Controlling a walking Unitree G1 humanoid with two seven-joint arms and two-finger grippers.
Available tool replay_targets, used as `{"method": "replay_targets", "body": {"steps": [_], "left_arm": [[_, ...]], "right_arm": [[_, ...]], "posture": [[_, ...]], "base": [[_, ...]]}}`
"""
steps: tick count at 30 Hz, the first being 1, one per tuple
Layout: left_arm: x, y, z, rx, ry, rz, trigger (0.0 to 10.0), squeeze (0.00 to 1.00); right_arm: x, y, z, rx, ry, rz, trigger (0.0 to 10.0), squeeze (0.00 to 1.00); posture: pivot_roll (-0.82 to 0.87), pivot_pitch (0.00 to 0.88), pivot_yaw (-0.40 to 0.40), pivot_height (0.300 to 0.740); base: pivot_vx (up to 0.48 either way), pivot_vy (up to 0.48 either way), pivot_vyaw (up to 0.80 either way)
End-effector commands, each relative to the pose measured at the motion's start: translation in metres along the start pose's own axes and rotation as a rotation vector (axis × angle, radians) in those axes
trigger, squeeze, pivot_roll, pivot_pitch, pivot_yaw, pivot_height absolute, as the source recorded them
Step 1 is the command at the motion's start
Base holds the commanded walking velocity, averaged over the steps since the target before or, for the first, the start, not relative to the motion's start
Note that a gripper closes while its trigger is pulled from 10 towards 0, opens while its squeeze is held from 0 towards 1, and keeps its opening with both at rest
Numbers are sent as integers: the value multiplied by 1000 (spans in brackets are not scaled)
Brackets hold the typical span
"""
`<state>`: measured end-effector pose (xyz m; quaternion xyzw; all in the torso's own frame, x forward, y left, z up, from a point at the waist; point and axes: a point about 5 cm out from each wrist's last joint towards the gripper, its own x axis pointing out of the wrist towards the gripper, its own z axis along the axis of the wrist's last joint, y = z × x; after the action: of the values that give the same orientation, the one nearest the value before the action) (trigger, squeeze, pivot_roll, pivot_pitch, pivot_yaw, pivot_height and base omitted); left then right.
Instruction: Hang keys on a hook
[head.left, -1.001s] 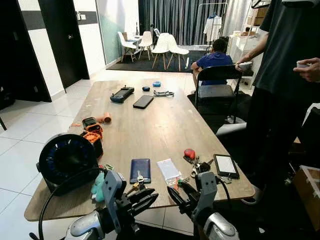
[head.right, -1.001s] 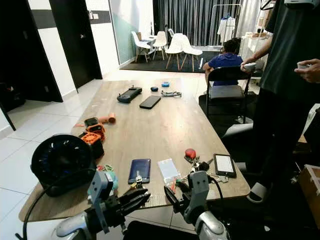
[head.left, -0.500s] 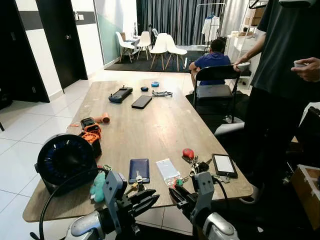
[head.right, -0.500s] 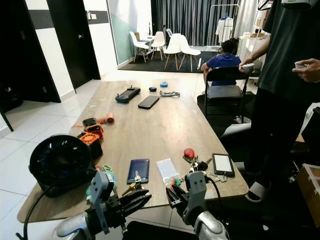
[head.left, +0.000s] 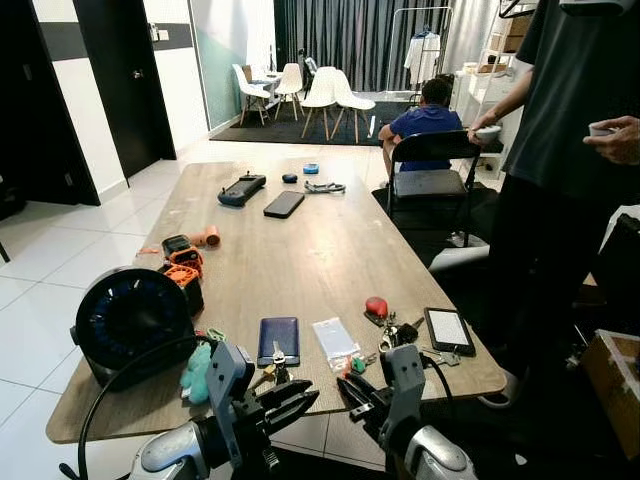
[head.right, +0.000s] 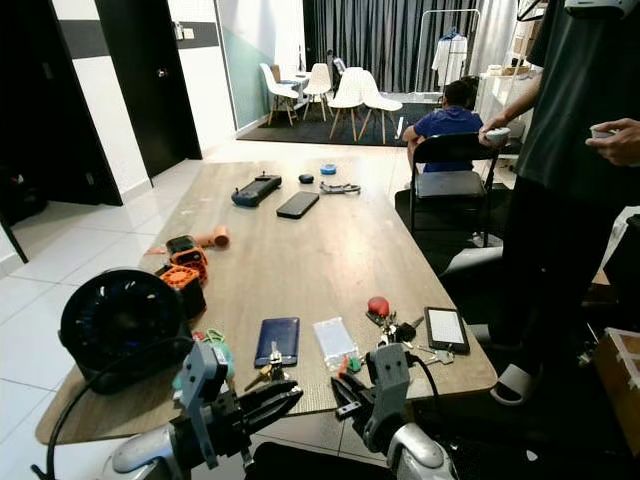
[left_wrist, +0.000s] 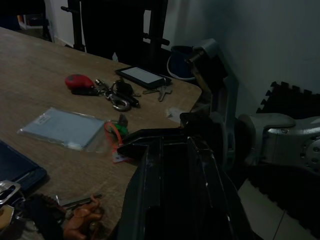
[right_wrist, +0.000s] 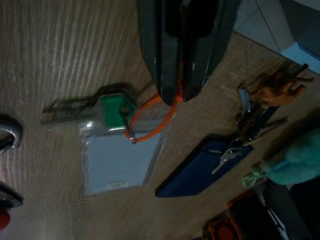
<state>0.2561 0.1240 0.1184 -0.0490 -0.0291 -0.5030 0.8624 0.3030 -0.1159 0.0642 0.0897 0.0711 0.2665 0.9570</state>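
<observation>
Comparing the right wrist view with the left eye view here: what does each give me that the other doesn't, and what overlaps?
Right wrist view: the right gripper shut on an orange loop tied to a green-headed key.
Left eye view: the black fan, the left gripper, a standing person and a seated person beyond the table.
Both: the clear plastic sleeve and the blue case near the table's front edge.

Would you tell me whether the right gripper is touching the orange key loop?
Touching: in the right wrist view, the right gripper fingers pinch the orange loop.
</observation>
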Motion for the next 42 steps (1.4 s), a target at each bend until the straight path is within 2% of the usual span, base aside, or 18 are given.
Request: {"method": "replay_targets", "body": {"steps": [1, 2, 3, 8, 9, 10, 11, 14, 15, 16, 18, 19, 21, 23, 25, 27, 34, 42], "left_arm": [[-5, 0, -3, 8, 43, -5, 10000, 0], [-5, 0, -3, 8, 43, -5, 10000, 0], [-5, 0, -4, 8, 47, -7, 10000, 0], [-5, -1, -4, 7, 54, -10, 10000, 0], [-5, 0, -4, 8, 54, -11, 10000, 0], [-5, 0, -4, 8, 54, -11, 10000, 0], [-5, 0, -4, 9, 54, -10, 10000, 0], [-5, 0, -4, 9, 53, -9, 10000, 0], [-5, 1, -4, 10, 52, -8, 10000, 0], [-5, 1, -4, 11, 51, -6, 10000, 0], [-6, 1, -4, 12, 50, -4, 10000, 0], [-6, 2, -4, 14, 50, -2, 10000, 0], [-6, 2, -4, 14, 50, -2, 10000, 0], [-8, 2, -4, 14, 52, -1, 10000, 0], [-8, 2, -4, 14, 52, -1, 10000, 0], [-9, 3, -4, 14, 55, -3, 10000, 0], [-12, 6, -4, 20, 55, -3, 10000, 0], [-20, 4, -4, 20, 70, -40, 10000, 0]], "right_arm": [[-3, -2, -7, 2, 42, -11, 2980, 0], [-3, -2, -7, 2, 42, -11, 2980, 0], [-4, -2, -8, -2, 46, -12, 10000, 0], [-4, -2, -8, -9, 50, -18, 10000, 0], [-3, -2, -8, -6, 48, -17, 7961, 0], [-3, -2, -8, -6, 48, -17, 7961, 0], [-4, -2, -7, -3, 43, -16, 0, 0], [-4, -2, -6, 0, 38, -14, 0, 0], [-3, -3, -4, 12, 24, -16, 3216, 0], [-3, -3, 1, 53, -16, -13, 10000, 0], [-3, 0, 10, 111, -78, 19, 10000, 0], [-3, 3, 20, 175, -136, 75, 10000, 0], [-3, 3, 20, 175, -136, 75, 10000, 0], [-8, 14, 32, 248, -189, 213, 10000, 0], [-8, 14, 32, 248, -189, 213, 10000, 0], [-15, 28, 35, 279, -183, 357, 10000, 0], [-29, 49, 33, 305, -145, 522, 10000, 0], [-50, 55, 43, 340, -154, 589, 10000, 0]], "posture": [[38, 63, 26, 740], [38, 63, 26, 740], [36, 63, 28, 740], [35, 64, 29, 740], [36, 64, 30, 740], [36, 64, 30, 740], [36, 64, 30, 740], [36, 64, 30, 740], [37, 66, 30, 740], [37, 66, 30, 740], [38, 65, 30, 740], [37, 65, 30, 740], [37, 65, 30, 740], [33, 65, 33, 740], [33, 65, 33, 740], [31, 65, 33, 740], [32, 66, 33, 740], [32, 65, 42, 740]], "base": [[0, 0, 0], [0, 0, 0], [0, 0, 0], [0, 0, 0], [0, 0, 0], [0, 0, 0], [0, 0, 0], [0, 0, 0], [0, 0, 0], [0, 0, 0], [0, 0, 0], [0, 0, 0], [0, 0, 0], [0, 0, 0], [0, 0, 0], [0, 0, 0], [0, 0, 0], [0, 0, 0]]}}
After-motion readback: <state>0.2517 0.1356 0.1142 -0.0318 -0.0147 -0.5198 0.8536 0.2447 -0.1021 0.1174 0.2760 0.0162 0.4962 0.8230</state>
